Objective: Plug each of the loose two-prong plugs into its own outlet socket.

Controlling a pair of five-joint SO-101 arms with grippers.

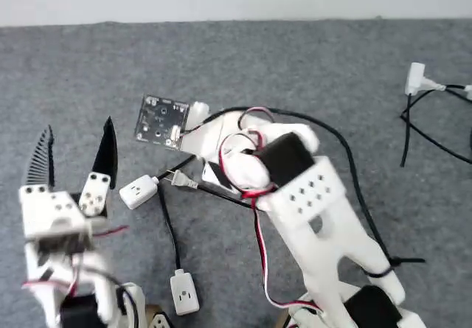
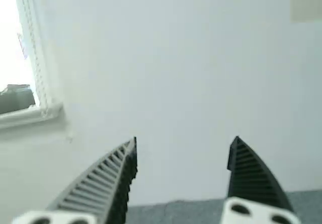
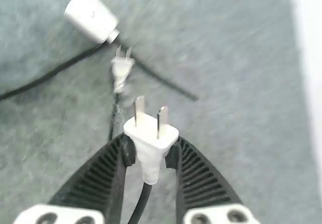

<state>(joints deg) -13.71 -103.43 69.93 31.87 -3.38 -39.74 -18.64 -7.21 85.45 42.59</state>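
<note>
Pinched in the right gripper (image 3: 150, 148), between its ribbed fingers (image 3: 113, 168), sits a white two-prong plug (image 3: 151, 136). I see both fingers pressed against its body, its two prongs clear of the tips and its black cord dropping back between them. I take the outlet socket (image 3: 91, 13) ahead of it as my marker. The held plug's prongs aim roughly toward that socket, well short of it. Between the two lies a loose plug (image 3: 121, 69), flat on the grey table (image 3: 241, 58). Its prongs point at the socket and come near it, with a small gap I can make out. A black cable (image 3: 45, 80) runs off from the socket's end across the table.

From the high view, I find the left gripper (image 1: 79, 124) just beside the same socket, on the side away from the loose plug. Its fingers are spread wide with nothing between them, pointing toward the far wall. Its wrist view looks past those tips at a white wall (image 2: 201, 58) and a window frame (image 2: 35, 73).

A second outlet socket (image 1: 184, 291) lies nearer the arms' bases than my marker socket. Well apart from the marker, across the table, sits a white cable end (image 1: 417, 77) with black cords trailing from it.
</note>
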